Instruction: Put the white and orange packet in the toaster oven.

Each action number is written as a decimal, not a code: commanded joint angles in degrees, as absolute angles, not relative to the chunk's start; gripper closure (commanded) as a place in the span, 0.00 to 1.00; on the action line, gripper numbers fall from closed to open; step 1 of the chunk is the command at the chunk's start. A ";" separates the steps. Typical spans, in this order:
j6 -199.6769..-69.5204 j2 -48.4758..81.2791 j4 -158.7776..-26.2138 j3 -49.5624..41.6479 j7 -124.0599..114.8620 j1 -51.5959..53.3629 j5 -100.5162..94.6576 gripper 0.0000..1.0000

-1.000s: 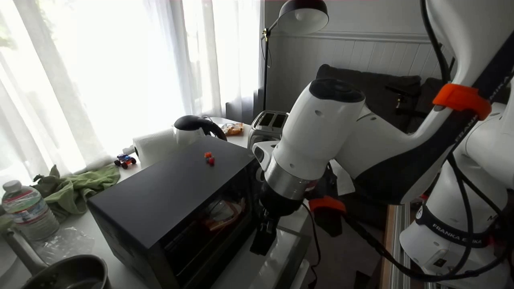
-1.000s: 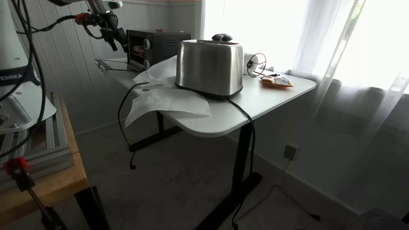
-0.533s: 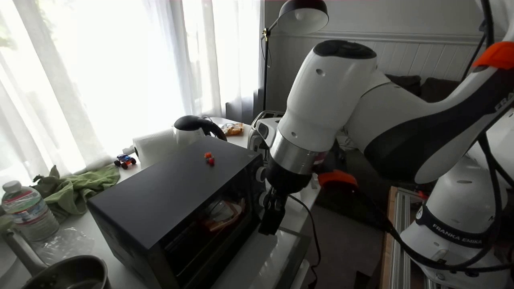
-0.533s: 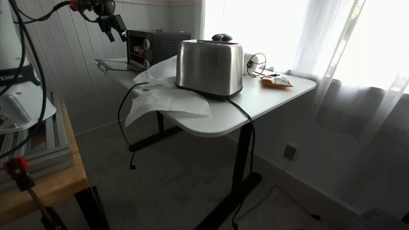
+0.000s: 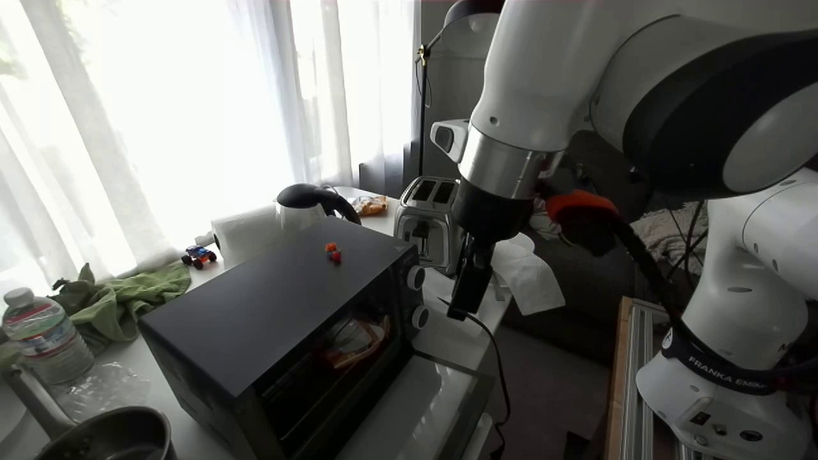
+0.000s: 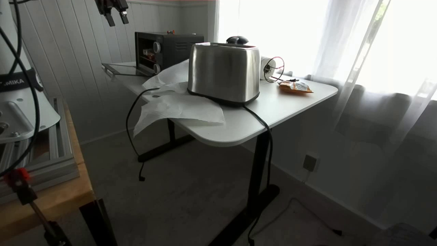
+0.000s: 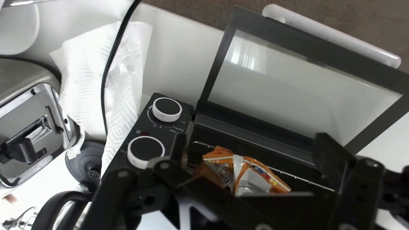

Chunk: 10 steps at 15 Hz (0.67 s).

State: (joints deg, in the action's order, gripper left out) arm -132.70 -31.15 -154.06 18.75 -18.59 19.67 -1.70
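Observation:
The black toaster oven (image 5: 268, 300) stands on the white table with its glass door (image 5: 425, 409) folded down. It also shows in an exterior view (image 6: 179, 49). A white and orange packet (image 5: 353, 343) lies inside the oven on the rack. In the wrist view the packet (image 7: 252, 179) shows inside the open oven, partly hidden behind the gripper. My gripper (image 5: 461, 313) is above and in front of the oven's knob side, apart from it. In an exterior view the gripper (image 6: 118, 23) has its fingers spread. In the wrist view the gripper (image 7: 250, 140) stands open and empty.
A silver toaster (image 6: 223, 73) stands beside the oven, with paper towels (image 6: 181, 109) at the table edge. Another orange packet (image 6: 295, 87) lies on the table behind it. Small toys (image 5: 333, 252) sit on the oven. A kettle (image 5: 313, 204), bottle (image 5: 48, 338) and pan (image 5: 112, 437) stand nearby.
My gripper has risen and moved back, away from the oven opening and toward the toaster side. The packet in the oven and the open door have stayed in place.

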 commanded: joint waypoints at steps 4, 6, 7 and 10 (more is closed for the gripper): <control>-130.15 -37.16 -151.10 15.47 -12.37 20.71 4.62 0.00; -130.26 -37.63 -150.33 15.13 -10.59 20.73 5.22 0.00; -131.56 -36.12 -150.81 16.92 -12.63 18.91 3.67 0.00; -131.56 -36.02 -150.68 17.01 -12.48 18.78 3.68 0.00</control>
